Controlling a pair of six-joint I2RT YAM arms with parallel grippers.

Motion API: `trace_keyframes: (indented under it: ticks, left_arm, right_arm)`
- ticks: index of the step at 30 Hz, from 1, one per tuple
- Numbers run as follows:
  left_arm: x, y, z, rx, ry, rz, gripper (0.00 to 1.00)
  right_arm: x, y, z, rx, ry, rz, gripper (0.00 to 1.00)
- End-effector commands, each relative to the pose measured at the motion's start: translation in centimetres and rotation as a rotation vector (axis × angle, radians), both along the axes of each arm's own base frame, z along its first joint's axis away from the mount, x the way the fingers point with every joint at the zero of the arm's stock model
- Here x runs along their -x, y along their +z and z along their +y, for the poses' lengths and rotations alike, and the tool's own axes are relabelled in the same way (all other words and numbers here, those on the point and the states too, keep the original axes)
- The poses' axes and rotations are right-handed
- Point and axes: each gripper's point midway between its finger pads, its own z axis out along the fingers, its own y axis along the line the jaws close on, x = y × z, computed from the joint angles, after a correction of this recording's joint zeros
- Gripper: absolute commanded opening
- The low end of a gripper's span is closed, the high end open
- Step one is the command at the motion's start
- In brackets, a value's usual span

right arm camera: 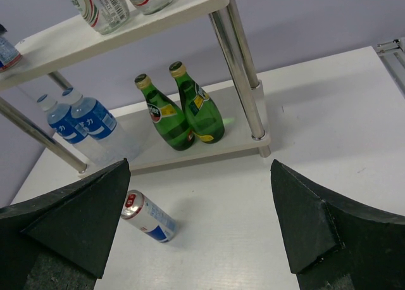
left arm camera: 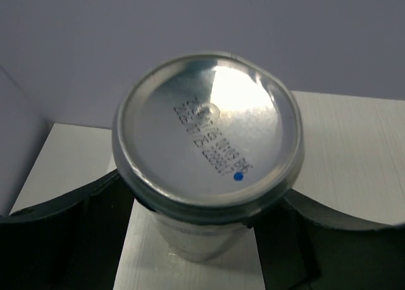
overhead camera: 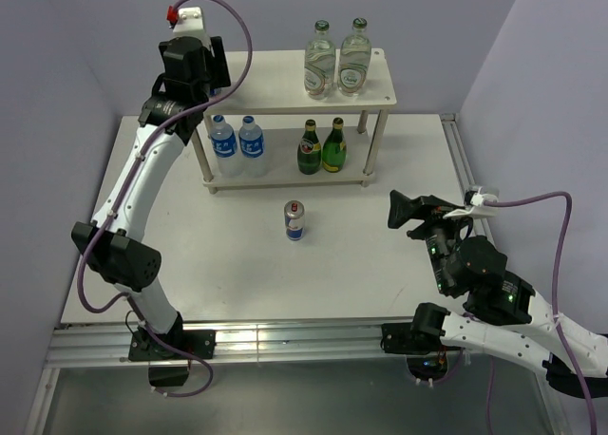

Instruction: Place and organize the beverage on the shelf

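The shelf [overhead camera: 275, 98] stands at the back of the table; it also shows in the right wrist view [right arm camera: 63, 43]. My left gripper [overhead camera: 195, 66] is over the top board's left end. In the left wrist view my left gripper [left arm camera: 196, 239] is opening around a silver can [left arm camera: 209, 138] that stands on the top board [left arm camera: 354, 151]. A second can [overhead camera: 294, 220], blue and silver with a red top, stands on the table before the shelf; it also shows in the right wrist view [right arm camera: 149, 216]. My right gripper [overhead camera: 404, 212] is open and empty to its right, seen too in the right wrist view [right arm camera: 202, 233].
Two clear glass bottles [overhead camera: 337, 60] stand on the top board's right half. On the lower board stand two water bottles [overhead camera: 237, 145] at left and two green bottles [overhead camera: 321, 148] at right. Walls close in behind and at the sides.
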Motion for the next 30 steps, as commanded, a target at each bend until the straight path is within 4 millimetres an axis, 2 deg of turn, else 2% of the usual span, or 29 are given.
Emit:
trace_keyframes:
  ticks: [1,5,8,9,10,12,13,14,15,16,17,18,19,20,21,23,24,25,27,28,29,30]
  left_arm:
    - [0.3,0.4,0.3,0.005,0.001,-0.011,0.75]
    - [0.4,0.5,0.3,0.003,-0.004,-0.011,0.77]
    - [0.8,0.7,0.4,0.011,-0.001,-0.01,0.89]
    - [1.1,0.6,0.4,0.017,-0.001,-0.001,0.99]
    - [1.3,0.6,0.4,0.021,-0.001,0.003,0.99]
    - [2.6,1.4,0.9,0.028,0.01,-0.01,0.99]
    - [3.1,0.6,0.8,0.027,0.01,0.008,0.99]
    - [4.2,1.5,1.1,0.038,0.009,-0.011,0.99]
    - [4.8,1.5,1.2,0.041,0.012,-0.012,1.0]
    - [5.3,0.2,1.0,0.033,0.008,0.011,0.99]
    - [6.6,1.1,1.3,0.045,0.007,-0.01,0.99]
    - [7.2,0.9,1.2,0.048,0.003,-0.007,0.99]
    - [7.9,-0.4,1.0,0.037,0.004,0.019,0.99]
    - [9.3,0.2,1.3,0.044,0.004,0.007,0.99]
    - [9.8,-1.2,1.1,0.042,0.003,0.037,0.99]
    - [12.2,-1.4,0.7,0.056,-0.024,0.039,0.99]
    - [13.1,-3.8,-0.1,0.055,-0.047,0.093,0.99]
    - [14.7,-3.6,-0.2,0.083,-0.083,0.083,0.99]
    - [16.3,-5.1,-1.6,0.146,-0.143,0.095,0.99]
    - [17.4,-8.3,-3.2,0.148,-0.19,0.149,0.99]
    - [18.8,-8.6,-3.9,0.183,-0.233,0.139,0.99]
    - [19.8,-11.9,-5.8,0.221,-0.274,0.179,0.99]
  right_arm:
    - [-0.1,-0.1,0.2,-0.01,-0.006,0.001,0.98]
    - [-0.1,-0.1,0.2,-0.008,-0.007,0.002,0.98]
    - [-0.1,-0.2,0.3,-0.007,-0.006,0.003,0.98]
    - [-0.1,-0.2,0.1,-0.007,-0.01,0.003,0.98]
    - [-0.1,-0.3,0.1,-0.009,-0.012,0.004,0.98]
    - [-0.1,-0.2,0.1,-0.01,-0.012,0.004,0.98]
    - [-0.1,-0.2,0.0,-0.013,-0.013,0.002,0.99]
    - [-0.1,-0.1,0.0,-0.016,-0.012,0.001,0.98]
    - [-0.1,-0.2,0.0,-0.016,-0.013,0.002,0.99]
    - [-0.1,-0.2,0.0,-0.016,-0.013,0.001,0.98]
    - [-0.1,-0.1,0.0,-0.022,-0.013,0.0,0.98]
    - [-0.1,-0.1,0.1,-0.019,-0.013,0.0,0.99]
    - [-0.1,-0.2,0.1,-0.019,-0.013,-0.001,0.98]
    - [-0.1,-0.2,0.1,-0.018,-0.013,0.002,0.99]
    - [-0.2,-0.2,0.1,-0.018,-0.015,0.002,0.98]
    - [-0.1,-0.1,0.1,-0.02,-0.015,0.0,0.98]
    - [-0.1,0.0,0.0,-0.022,-0.018,0.0,0.99]
    - [-0.1,-0.1,0.0,-0.019,-0.018,0.001,0.99]
    - [-0.1,-0.2,0.0,-0.02,-0.018,0.0,0.99]
    - [-0.2,-0.1,0.1,-0.018,-0.015,-0.003,0.99]
    - [-0.2,-0.1,0.2,-0.018,-0.014,-0.003,0.99]
    - [-0.2,-0.1,0.2,-0.014,-0.014,-0.002,0.99]
